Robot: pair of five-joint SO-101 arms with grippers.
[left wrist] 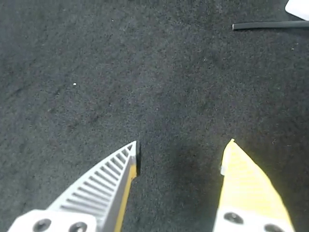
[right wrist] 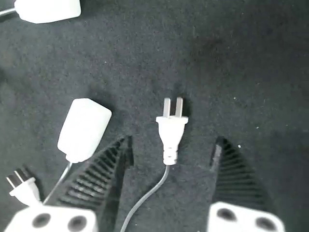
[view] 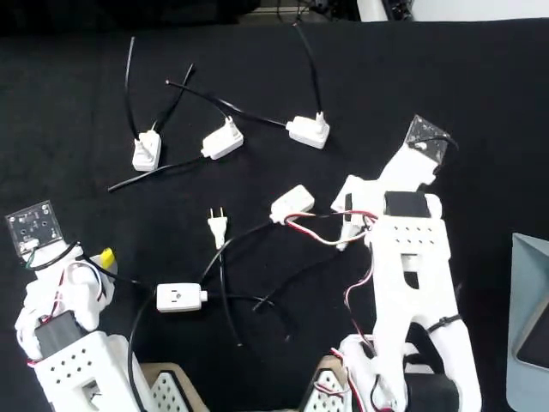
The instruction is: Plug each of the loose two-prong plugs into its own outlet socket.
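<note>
A white two-prong plug (right wrist: pixel 171 128) on a thin black cable lies flat on the black cloth, prongs pointing away, between the spread fingers of my right gripper (right wrist: pixel 173 141), which is open and not touching it. Beside it lies a white socket block (right wrist: pixel 84 128) (view: pixel 292 203). A second loose plug (view: pixel 216 225) (right wrist: pixel 19 186) on a black cable lies mid-table. A socket (view: pixel 180 297) facing up sits near the front. Three more white sockets (view: pixel 222 140) lie at the back. My left gripper (left wrist: pixel 183 142) is open over bare cloth at the front left, its yellow finger (view: pixel 107 256) showing.
Black cables (view: pixel 249 300) loop across the middle and trail off the back sockets. A grey-blue bin (view: pixel 527 318) stands at the right edge. A black cable end (left wrist: pixel 270 25) lies ahead of the left gripper. The right arm's body (view: pixel 412 257) covers the cloth at centre right.
</note>
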